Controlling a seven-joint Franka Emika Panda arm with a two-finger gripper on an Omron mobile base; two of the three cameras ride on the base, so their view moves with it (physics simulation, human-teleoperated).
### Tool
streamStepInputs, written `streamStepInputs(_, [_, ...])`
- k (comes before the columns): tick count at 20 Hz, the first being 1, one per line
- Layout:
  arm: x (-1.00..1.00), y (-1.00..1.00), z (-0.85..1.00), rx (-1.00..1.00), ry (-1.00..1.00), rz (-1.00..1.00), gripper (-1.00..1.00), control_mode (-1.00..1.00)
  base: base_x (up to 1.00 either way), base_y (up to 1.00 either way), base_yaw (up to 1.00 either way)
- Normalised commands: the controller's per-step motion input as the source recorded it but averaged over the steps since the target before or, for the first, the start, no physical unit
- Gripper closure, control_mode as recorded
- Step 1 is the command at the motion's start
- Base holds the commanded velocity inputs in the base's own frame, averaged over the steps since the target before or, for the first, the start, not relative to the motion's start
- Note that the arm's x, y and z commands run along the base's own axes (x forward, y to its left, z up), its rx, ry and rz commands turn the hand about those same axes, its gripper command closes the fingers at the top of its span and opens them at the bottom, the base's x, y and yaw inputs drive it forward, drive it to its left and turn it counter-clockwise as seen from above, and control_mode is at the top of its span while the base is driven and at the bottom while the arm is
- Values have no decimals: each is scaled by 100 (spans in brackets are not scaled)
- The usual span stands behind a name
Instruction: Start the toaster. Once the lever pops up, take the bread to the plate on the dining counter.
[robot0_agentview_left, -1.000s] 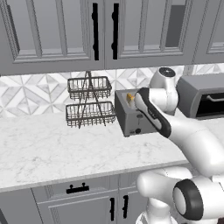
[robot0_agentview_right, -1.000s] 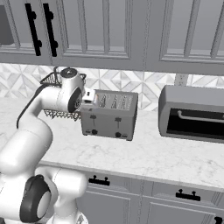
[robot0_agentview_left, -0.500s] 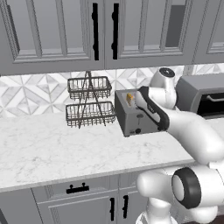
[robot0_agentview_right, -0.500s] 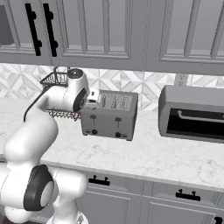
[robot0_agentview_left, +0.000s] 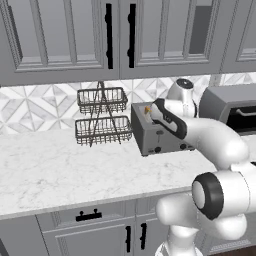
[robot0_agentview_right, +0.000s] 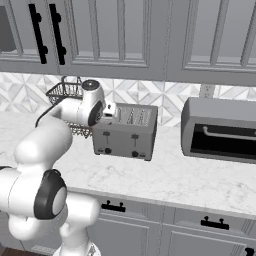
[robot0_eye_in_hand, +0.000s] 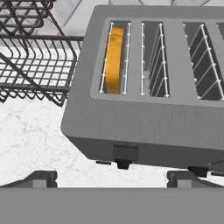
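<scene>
While the pincer (robot0_eye_in_hand: 112, 177) hangs wide open and empty over the toaster (robot0_eye_in_hand: 148, 92), the bread (robot0_eye_in_hand: 114, 59) sits in an end slot, toaster near the worktop's (robot0_agentview_left: 50, 170) back edge. Bread likely light, stiff, crumbly: pinch its flat faces gently at the top.

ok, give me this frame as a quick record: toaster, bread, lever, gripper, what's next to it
toaster: on the marble worktop, upright
bread: orange slice in the toaster's end slot, nearest the wire rack
lever: dark tab on the front face, below the bread's slot
gripper: jaws open, above the toaster's front edge, holding nothing
wire rack: two-tier, on the bread side of the toaster
microwave: on the toaster's other side
</scene>
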Motion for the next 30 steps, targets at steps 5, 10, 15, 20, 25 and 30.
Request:
streamStepInputs(5, [0, 0, -41, 0, 0, 0, -100, -100, 0, 0, 0])
streamStepInputs(10, [0, 0, -33, 0, 0, 0, -100, -100, 0, 0, 0])
streamStepInputs(15, [10, 0, -14, 0, 0, 0, -100, -100, 0, 0, 0])
streamStepInputs(20, [26, 15, -12, 0, 0, 0, -100, -100, 0, 0, 0])
streamStepInputs(25, [24, 12, -8, 0, 0, 0, -100, -100, 0, 0, 0])
streamStepInputs(30, [11, 5, -11, 0, 0, 0, -100, -100, 0, 0, 0])
